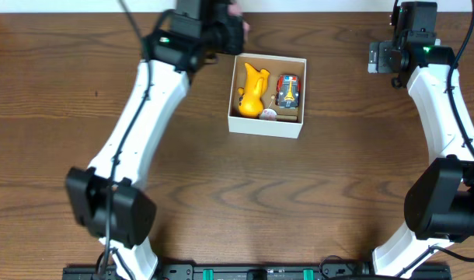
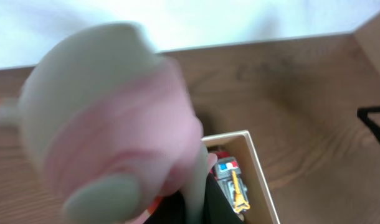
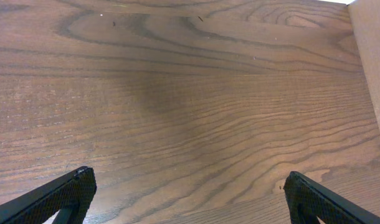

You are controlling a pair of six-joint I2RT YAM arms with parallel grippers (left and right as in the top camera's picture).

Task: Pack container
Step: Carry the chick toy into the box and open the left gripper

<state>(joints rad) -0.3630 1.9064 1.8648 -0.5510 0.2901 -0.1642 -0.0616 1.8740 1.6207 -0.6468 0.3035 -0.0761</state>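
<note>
Beside the container, the left claw grips a pink-and-green toy; the right claw gapes wide.

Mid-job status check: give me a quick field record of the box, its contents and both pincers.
container: white-walled open box, mid-table
inside: yellow toy and toy car side by side; small round item, too small to identify
left pincer: by the box's far-left corner, apparently gripping a pink and pale green toy; fingertips visible on both sides of its thin part
right pincer: open, empty, over bare table, away from the box
not yet packed: pink and pale green toy
</note>
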